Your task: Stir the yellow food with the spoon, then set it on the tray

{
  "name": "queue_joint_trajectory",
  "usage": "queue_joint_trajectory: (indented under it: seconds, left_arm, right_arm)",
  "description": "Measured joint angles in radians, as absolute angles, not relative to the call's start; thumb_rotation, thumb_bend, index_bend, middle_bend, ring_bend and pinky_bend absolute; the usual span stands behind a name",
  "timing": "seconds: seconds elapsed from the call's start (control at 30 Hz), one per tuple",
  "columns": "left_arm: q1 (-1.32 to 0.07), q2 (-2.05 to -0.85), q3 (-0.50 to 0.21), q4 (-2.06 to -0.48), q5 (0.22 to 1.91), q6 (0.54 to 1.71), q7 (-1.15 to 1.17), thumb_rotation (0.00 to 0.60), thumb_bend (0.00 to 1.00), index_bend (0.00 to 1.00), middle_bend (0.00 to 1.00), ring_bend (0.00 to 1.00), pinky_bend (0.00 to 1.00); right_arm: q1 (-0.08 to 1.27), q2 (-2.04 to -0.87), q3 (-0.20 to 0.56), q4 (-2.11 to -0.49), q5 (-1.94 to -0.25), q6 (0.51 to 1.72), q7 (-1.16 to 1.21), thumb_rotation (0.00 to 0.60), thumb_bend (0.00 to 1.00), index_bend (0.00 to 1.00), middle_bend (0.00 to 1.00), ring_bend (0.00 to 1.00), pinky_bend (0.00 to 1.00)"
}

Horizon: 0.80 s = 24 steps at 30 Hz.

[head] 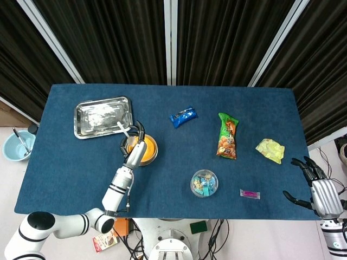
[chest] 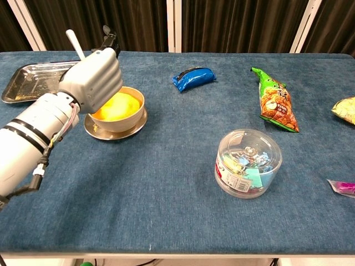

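Observation:
A bowl of yellow food [head: 146, 149] [chest: 121, 106] stands on a metal saucer left of the table's middle. My left hand [head: 134, 151] [chest: 94, 77] hovers over the bowl's left side and grips the white spoon [head: 123, 129] [chest: 75, 44]. The handle sticks up and to the left; the spoon's bowl end is hidden behind the hand. The steel tray [head: 103, 116] [chest: 33, 80] lies at the back left, beyond the bowl. At the table's front right corner my right hand [head: 317, 189] hangs open, off the edge, holding nothing.
A blue snack packet [head: 183, 116] lies behind the table's middle. A green snack bag [head: 228, 135] lies to the right, and a yellow packet [head: 270, 150] is further right. A clear tub of clips [head: 204, 183] stands at the front. A small pink packet [head: 249, 193] lies near the front right.

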<state>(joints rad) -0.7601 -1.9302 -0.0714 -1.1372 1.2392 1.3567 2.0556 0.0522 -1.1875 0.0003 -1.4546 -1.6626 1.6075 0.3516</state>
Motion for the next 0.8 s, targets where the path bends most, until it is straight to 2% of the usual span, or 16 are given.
queue_joint_trajectory:
  seconds: [0.8]
  left_arm:
    - [-0.754,-1.928,-0.071,-1.111,1.290,1.329,1.908,0.600,0.42,0.65,0.39,0.21,0.20]
  right_arm:
    - [0.056,-1.185,0.003,-1.455,-1.657,1.600,0.352,0.600,0.15,0.16,0.21,0.08,0.19]
